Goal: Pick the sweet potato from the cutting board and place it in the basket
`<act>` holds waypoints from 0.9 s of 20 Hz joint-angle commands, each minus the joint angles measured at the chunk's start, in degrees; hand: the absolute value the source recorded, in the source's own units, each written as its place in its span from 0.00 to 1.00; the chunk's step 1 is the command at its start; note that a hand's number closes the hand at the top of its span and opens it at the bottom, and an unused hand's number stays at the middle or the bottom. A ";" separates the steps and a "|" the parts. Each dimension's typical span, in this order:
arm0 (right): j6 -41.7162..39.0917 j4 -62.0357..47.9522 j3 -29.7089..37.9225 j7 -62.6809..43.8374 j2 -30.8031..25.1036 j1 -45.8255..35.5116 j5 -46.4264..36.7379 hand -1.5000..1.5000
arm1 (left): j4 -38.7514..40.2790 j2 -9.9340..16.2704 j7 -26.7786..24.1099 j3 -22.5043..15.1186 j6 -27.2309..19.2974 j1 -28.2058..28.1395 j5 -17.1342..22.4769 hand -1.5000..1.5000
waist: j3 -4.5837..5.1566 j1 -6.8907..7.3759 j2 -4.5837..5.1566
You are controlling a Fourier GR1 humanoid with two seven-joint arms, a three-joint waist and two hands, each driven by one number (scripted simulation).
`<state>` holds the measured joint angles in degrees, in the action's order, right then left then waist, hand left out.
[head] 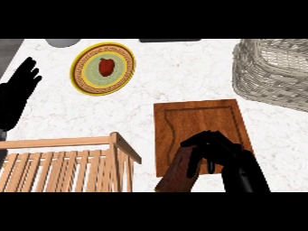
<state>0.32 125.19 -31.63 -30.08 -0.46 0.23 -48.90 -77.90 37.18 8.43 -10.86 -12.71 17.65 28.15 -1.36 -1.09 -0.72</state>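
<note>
Reddish-brown, elongated sweet potato point(177, 171): near edge of the brown wooden cutting board point(199, 121), the black right hand point(213, 151) with fingers curled round its far end. Grasp apparently made; lift and carry to the grey woven wicker basket point(283, 74), far right, remain. Black left hand point(16, 94): fingers straight, resting at left edge. Potato's near end cut off by the view; contact under the fingers hidden.

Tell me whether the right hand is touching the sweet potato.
Touching: in the head view the right hand has its fingers curled over the sweet potato on the cutting board.
</note>
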 commanded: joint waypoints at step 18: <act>-9.95 -12.04 31.93 -15.84 -6.68 -38.70 -1.30 1.00 | 4.10 -3.62 -2.93 -2.39 0.11 -2.31 -1.27 0.50 | 1.45 1.89 1.12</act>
<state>-9.48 118.85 -4.41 -46.76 -3.64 -33.44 -49.05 -77.08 36.65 8.14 -12.36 -12.88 19.81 27.64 -1.39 0.64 -0.23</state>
